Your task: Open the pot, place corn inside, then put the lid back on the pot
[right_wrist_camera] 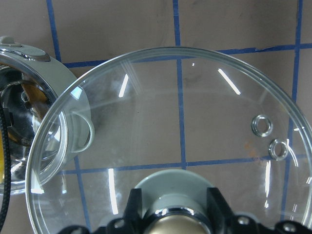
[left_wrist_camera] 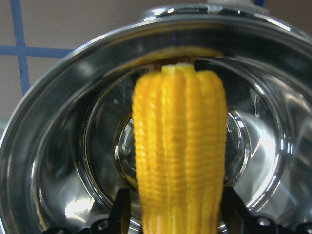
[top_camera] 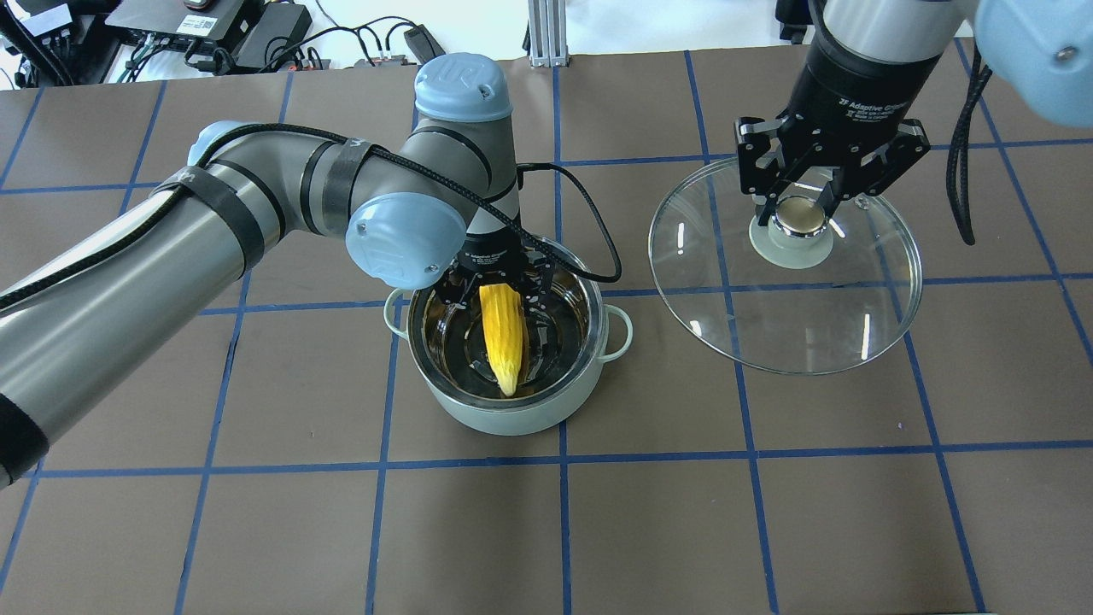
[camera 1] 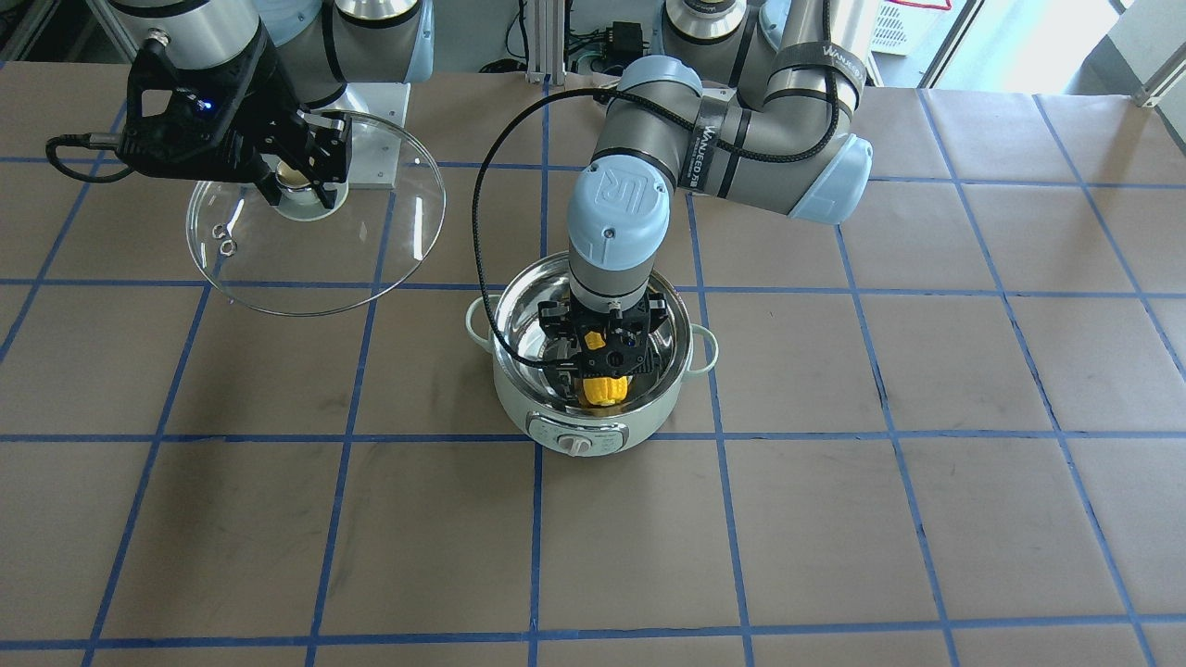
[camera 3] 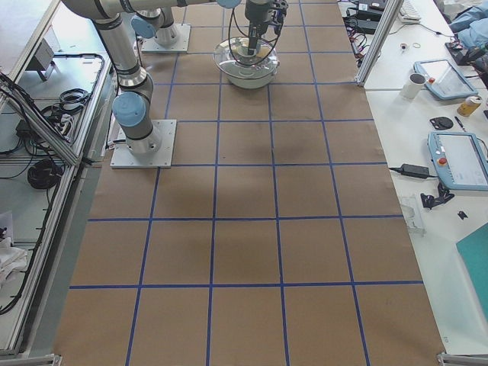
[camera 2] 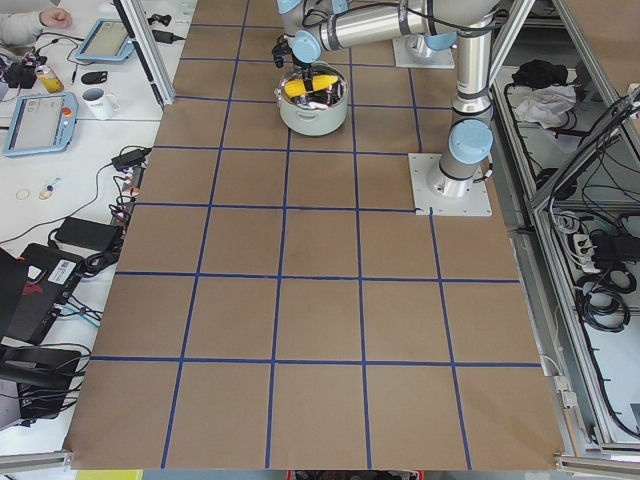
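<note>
The pale mint-green pot [top_camera: 512, 418] stands open on the table, with its knob toward the front camera [camera 1: 579, 446]. My left gripper [top_camera: 499, 286] reaches into the pot and is opening to let go of the yellow corn [top_camera: 501, 342]. The cob lies lengthwise over the steel interior, its tip near the pot's wall. In the left wrist view the corn [left_wrist_camera: 180, 156] fills the middle between two fingers [left_wrist_camera: 119, 209]. My right gripper [top_camera: 800, 213] is shut on the knob of the clear glass lid [top_camera: 811, 316]. It holds the lid tilted above the table, beside the pot.
The table is covered in brown paper with a grid of blue tape lines [top_camera: 564, 461]. A black cable [camera 1: 482, 241] loops from the left arm's wrist over the pot's rim. The right wrist view shows the pot's handle [right_wrist_camera: 83, 134] through the lid's glass [right_wrist_camera: 195, 122].
</note>
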Robot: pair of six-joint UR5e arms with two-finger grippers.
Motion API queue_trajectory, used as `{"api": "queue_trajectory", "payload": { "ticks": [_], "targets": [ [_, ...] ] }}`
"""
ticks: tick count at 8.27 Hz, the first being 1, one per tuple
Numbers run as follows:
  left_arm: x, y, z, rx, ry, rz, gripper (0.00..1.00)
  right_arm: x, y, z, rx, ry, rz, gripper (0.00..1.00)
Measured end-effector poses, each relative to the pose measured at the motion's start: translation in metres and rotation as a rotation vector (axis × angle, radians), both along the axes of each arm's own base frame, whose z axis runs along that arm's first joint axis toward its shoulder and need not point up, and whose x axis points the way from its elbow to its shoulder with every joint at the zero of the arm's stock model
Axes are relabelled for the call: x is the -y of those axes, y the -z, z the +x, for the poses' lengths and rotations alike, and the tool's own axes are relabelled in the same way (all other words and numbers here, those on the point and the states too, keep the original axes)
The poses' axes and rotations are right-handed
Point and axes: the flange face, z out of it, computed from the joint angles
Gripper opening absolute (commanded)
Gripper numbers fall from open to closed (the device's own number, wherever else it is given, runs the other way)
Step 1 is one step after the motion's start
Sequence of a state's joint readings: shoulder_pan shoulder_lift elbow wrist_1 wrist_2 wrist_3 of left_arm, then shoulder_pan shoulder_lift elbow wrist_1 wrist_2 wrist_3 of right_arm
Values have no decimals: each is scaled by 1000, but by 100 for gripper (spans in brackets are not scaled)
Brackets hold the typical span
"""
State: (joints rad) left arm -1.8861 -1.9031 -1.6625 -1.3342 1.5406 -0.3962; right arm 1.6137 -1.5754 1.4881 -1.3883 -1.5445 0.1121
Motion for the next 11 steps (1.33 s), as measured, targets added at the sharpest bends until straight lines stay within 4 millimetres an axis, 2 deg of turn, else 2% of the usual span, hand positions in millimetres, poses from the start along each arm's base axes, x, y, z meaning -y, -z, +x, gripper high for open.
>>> {"api": "queue_trajectory", "payload": {
  "ticks": [3, 5, 6, 8, 9, 10, 11],
  "targets": [
    [1, -16, 4, -1, -19, -19, 100, 0, 0, 0, 0, 1, -1, 5],
    [8, -48, 15, -21, 42, -49, 100, 0, 0, 1, 0, 0, -1, 4],
    [16, -71, 28, -25, 85, -56, 100, 0, 1, 1, 1, -1, -1, 1],
    [39, -115, 64, -2, 138, -76, 100, 0, 3, 3, 2, -2, 5, 0],
    [46, -130, 85, 2, 161, -74, 100, -2, 5, 10, 4, -11, 9, 0],
    [48, -145, 110, 4, 159, -75, 100, -6, 7, 25, 3, -25, 12, 0],
    [48, -162, 141, 5, 130, -79, 100, -10, 13, 49, -3, -27, 16, 0]
  ]
}}
